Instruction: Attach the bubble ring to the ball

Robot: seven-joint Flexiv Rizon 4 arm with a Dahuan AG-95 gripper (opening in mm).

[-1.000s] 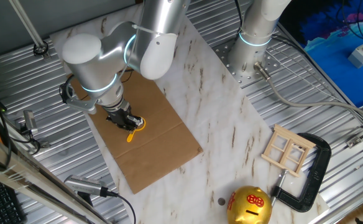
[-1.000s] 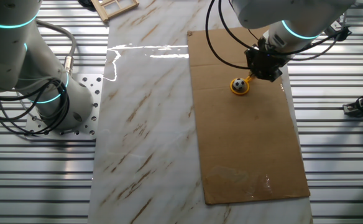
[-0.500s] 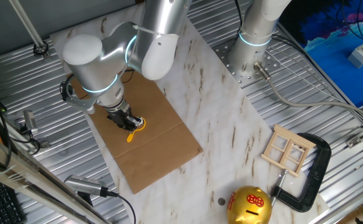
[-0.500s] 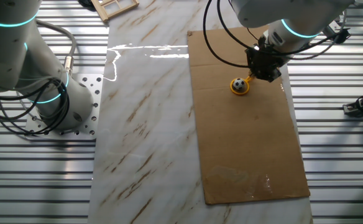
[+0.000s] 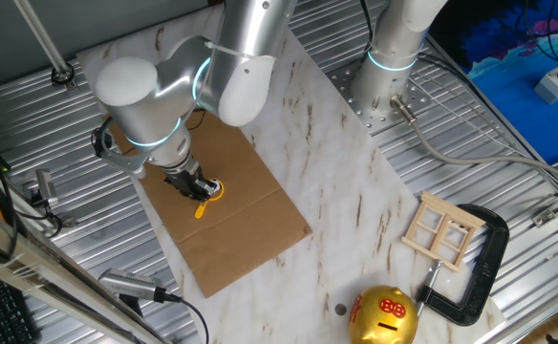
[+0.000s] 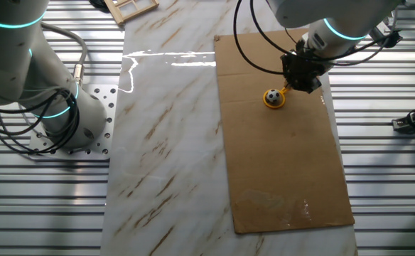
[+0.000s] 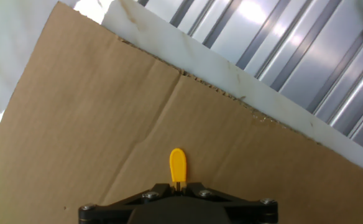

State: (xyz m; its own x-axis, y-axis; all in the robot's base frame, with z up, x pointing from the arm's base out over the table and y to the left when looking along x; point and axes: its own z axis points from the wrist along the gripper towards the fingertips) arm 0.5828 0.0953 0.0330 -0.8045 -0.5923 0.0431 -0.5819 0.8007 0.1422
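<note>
Note: gripper (image 6: 301, 83) clenched on the bubble ring (image 6: 274, 99) handle, hoop encircling the ball (image 6: 272, 95) on cardboard (image 6: 286, 156), near your bench's edge.

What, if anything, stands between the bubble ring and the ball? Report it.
Nothing visible does. In the other fixed view the ball already sits inside the hoop of the bubble ring on the cardboard sheet. The gripper is at the ring's handle, whose tip shows in the hand view.

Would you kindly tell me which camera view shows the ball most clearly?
The other fixed view: the ball sits unobstructed inside the bubble ring's hoop on the cardboard. In one fixed view the end effector hides it; the hand view shows only the ring's handle.
</note>
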